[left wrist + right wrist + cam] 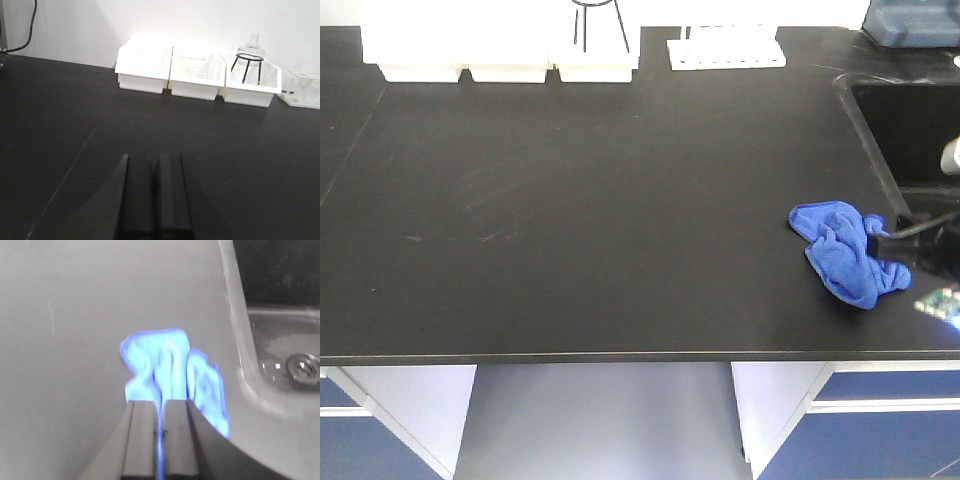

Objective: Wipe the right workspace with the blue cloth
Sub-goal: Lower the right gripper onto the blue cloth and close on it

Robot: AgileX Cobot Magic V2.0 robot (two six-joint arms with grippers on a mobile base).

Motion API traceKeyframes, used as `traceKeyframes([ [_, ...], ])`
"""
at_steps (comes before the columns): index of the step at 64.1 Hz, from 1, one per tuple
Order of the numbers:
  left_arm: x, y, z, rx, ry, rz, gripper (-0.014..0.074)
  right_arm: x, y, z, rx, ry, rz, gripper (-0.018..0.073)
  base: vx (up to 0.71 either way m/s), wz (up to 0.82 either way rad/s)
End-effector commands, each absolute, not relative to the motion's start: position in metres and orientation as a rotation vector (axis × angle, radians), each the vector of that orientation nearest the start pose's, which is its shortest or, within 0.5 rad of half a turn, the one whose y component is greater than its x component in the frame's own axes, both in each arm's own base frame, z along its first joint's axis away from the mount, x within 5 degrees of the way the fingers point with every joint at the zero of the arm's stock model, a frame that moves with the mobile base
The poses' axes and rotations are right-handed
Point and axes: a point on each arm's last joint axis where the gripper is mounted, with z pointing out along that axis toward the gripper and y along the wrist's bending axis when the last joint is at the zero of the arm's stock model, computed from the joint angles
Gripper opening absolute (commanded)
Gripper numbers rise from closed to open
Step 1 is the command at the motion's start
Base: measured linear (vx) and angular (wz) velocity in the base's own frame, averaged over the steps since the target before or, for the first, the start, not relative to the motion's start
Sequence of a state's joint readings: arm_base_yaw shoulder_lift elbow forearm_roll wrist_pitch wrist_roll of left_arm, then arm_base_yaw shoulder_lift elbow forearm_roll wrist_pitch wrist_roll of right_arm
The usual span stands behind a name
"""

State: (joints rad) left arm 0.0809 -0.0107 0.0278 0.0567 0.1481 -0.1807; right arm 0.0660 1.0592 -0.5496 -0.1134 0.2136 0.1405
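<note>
The left gripper (154, 159) has two matte black fingers (139, 195). Each is a flat-topped, straight bar with a squared tip, and a thin dark seam runs between them. Outside the bars the body widens into smooth, sloped black flanks. The right gripper (161, 402) has the same build, with two straight, square-ended bars and sloping flanks. It looks mid-grey and slightly blurred in its own wrist view and black in the front view. In the front view a thin black cable (926, 226) curves away from it. A rounded pale grey housing (951, 155) shows above the cable, and below it is a small green circuit board (940, 300) dotted with pale spots.
</note>
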Motion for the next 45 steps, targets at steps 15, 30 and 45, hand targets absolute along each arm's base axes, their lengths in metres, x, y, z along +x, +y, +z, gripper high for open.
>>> traceKeyframes([
  [15,0.057,0.005,0.188,-0.177,1.575,-0.042,-0.0006,0.219,0.012,0.273,-0.055,2.088,0.015,0.0503,0.0,0.0],
  [30,0.057,0.005,0.188,-0.177,1.575,-0.042,-0.0006,0.236,0.012,0.24,0.028,2.249,0.05,0.0502,0.0,0.0],
  [45,0.057,0.005,0.188,-0.177,1.575,-0.042,-0.0006,0.247,0.012,0.218,-0.034,2.34,0.003,0.0502,0.0,0.0],
])
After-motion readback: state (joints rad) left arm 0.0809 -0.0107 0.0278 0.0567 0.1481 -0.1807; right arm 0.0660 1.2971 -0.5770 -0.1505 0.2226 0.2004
